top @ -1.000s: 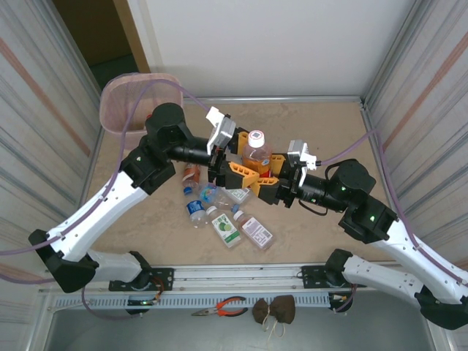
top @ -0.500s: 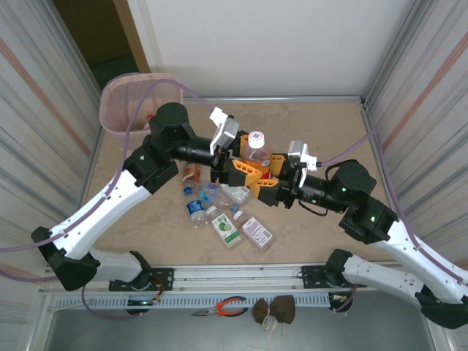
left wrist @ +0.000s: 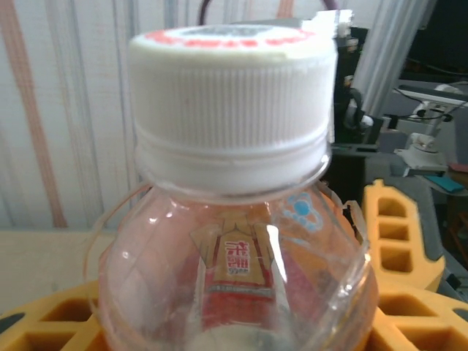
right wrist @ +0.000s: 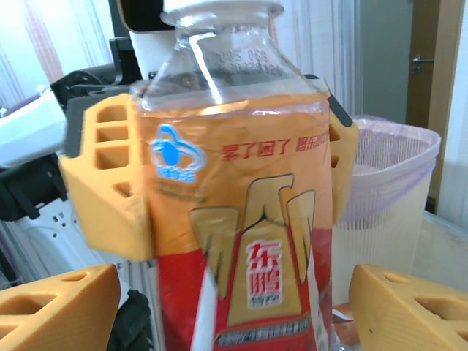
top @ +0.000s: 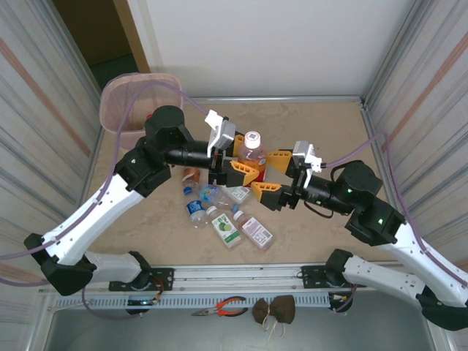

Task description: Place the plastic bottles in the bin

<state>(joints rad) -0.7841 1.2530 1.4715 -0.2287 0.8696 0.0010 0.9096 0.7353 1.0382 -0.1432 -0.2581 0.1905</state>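
While loose bottles (top: 227, 228) lie mid-tabletop (top: 322, 124) and the far-left bin (top: 124, 95) waits, most of the task remains. The left claw (top: 245, 157) grips a white-capped bottle (top: 253, 148) upright at centre. Since the earlier frame, the right claw (top: 272, 175) has released it and now stands spread.

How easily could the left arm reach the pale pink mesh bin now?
Probably yes: the pale pink mesh bin stands just past the left arm's elbow, off the table's far-left corner, with no object between them.
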